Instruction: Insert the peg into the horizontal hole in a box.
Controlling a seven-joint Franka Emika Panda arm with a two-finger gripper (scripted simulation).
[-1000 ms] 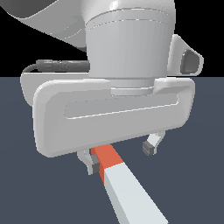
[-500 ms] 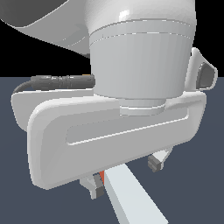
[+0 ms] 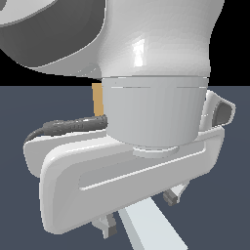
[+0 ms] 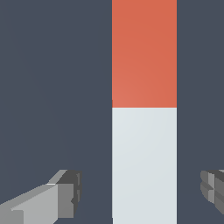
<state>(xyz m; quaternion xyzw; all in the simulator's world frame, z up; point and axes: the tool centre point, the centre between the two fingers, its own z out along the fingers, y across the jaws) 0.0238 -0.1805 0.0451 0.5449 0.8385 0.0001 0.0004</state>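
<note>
The pincer [image 4: 142,192] hangs spread wide over the peg [image 4: 144,131], one finger [image 4: 65,194] either side of its pale stretch, neither touching. The peg lies flat on the counter [image 4: 52,87], well in from any visible edge. Only a tan sliver of the box [image 3: 99,100] shows behind the arm (its hole is hidden). The gaps look uneven, so closing could nudge or twist the peg and spoil alignment
</note>
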